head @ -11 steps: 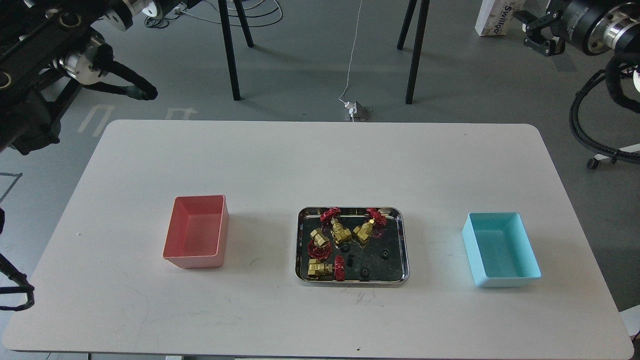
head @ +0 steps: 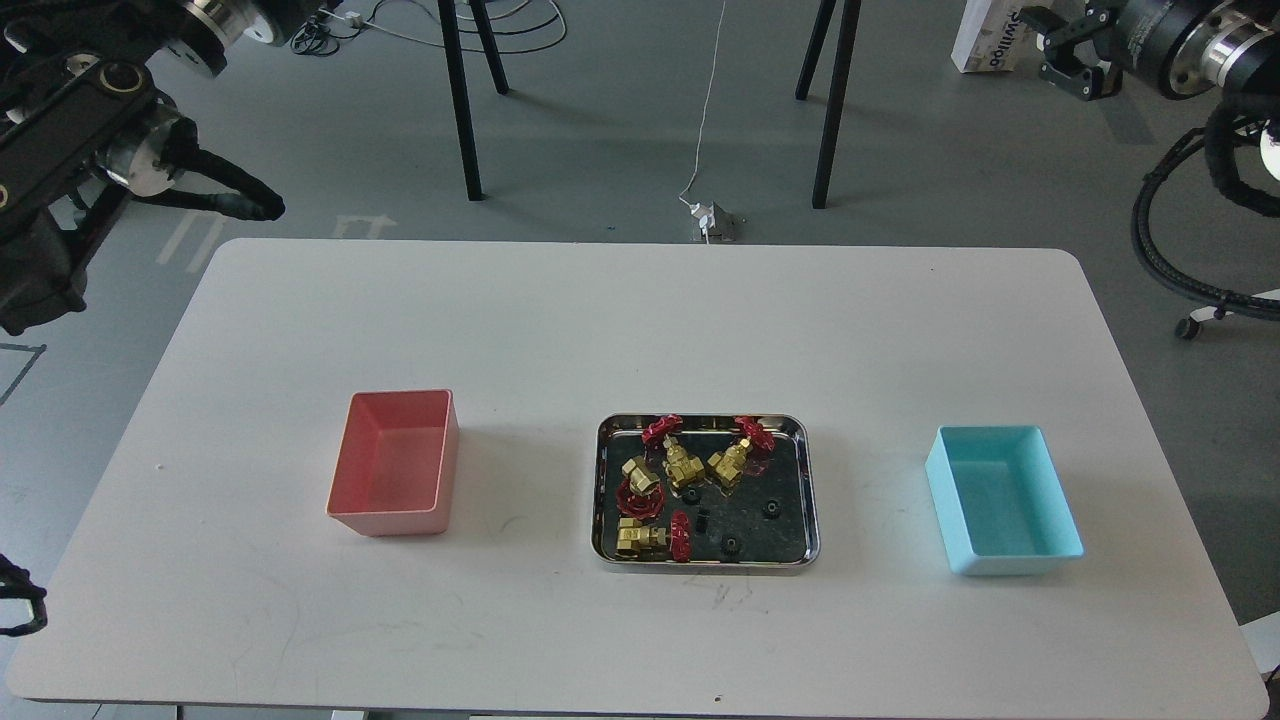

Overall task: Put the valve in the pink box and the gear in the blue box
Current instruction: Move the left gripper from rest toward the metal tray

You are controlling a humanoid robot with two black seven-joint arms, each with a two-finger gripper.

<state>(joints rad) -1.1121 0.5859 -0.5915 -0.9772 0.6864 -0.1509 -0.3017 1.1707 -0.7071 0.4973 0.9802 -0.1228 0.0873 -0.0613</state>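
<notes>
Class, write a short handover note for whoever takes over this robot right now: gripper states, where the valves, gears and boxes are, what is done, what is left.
Right gripper: raised beyond the table's far right corner, holding nothing; open. Left gripper: not identifiable in the head view.
Four valves and the gears all lie in the steel tray at table centre.
Pink box left of the tray, blue box right of it, both empty.
Done: nothing sorted.
Left: valve into pink box, gear into blue box.
</notes>
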